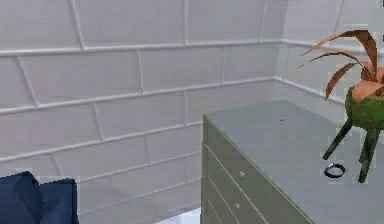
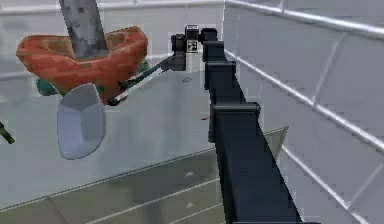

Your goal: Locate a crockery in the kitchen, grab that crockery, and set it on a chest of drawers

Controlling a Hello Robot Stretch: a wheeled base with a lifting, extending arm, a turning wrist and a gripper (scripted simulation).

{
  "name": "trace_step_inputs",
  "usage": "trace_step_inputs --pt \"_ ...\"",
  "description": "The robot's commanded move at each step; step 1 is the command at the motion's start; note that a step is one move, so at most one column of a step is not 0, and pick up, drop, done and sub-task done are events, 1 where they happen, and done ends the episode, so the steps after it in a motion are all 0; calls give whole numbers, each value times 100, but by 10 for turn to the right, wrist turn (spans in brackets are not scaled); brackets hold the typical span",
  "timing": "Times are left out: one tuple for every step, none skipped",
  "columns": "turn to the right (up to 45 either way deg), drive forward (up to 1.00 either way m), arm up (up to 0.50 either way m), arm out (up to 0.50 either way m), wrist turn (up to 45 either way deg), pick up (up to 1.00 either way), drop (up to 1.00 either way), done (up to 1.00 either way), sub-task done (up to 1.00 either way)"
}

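Red bowl (image 2: 85,55) at the far end of the arm (image 2: 240,130), chest of drawers (image 2: 160,190) beneath.
We cannot tell whether the jaws grip it; we would lower gently onto bare top, clear of edge and plant (image 1: 365,105).

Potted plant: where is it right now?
The potted plant stands at the forward view's right edge, on top of the grey chest of drawers, with a small dark ring lying beside its legs.

Home: dresser (image 1: 262,152), potted plant (image 1: 364,104)
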Motion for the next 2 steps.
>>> trace_step_inputs --pt "0 0 0 -10 0 0 0 0 0" --pt "0 0 0 0 0 0 0 100 0"
